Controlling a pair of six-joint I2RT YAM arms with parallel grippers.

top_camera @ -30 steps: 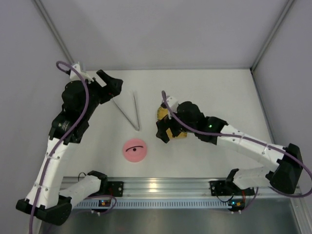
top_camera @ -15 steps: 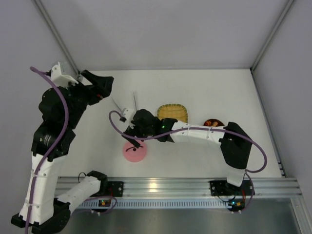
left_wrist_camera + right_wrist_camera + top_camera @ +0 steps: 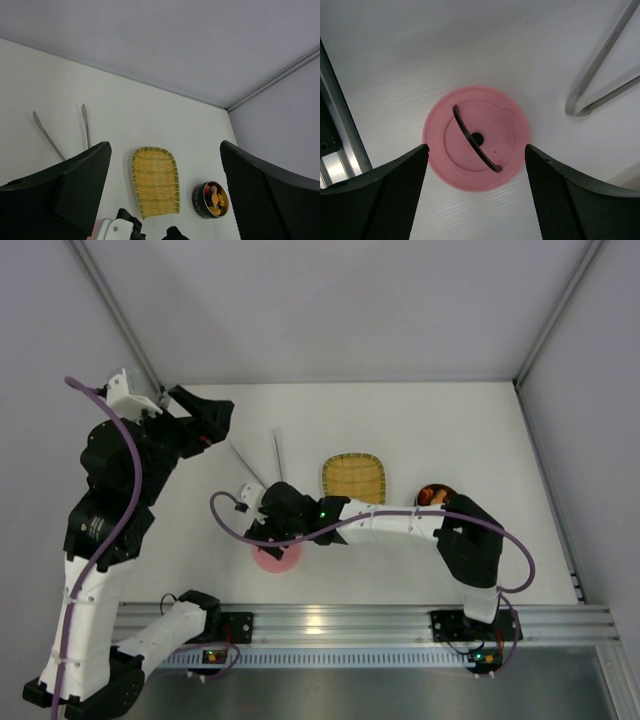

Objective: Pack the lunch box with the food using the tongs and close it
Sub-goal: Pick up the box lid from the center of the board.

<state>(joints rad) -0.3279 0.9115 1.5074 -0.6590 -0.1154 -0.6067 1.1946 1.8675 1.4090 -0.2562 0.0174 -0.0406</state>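
My right gripper (image 3: 476,150) wide above one pink lid (image 3: 485,125), my left gripper (image 3: 165,192) wide, empty, one pair of tongs (image 3: 601,59), one woven tray (image 3: 155,181), one steel bowl (image 3: 198,202) with food (image 3: 216,197)

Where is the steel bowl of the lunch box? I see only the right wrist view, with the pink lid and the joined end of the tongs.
Observer: The bowl stands to the right of the yellow woven tray, apart from it.
Operator: Is food in it already?
Observer: Yes, the left wrist view shows orange and dark pieces inside it.
Operator: And the left arm?
Observer: The left gripper hangs open near the table's far left corner, holding nothing.
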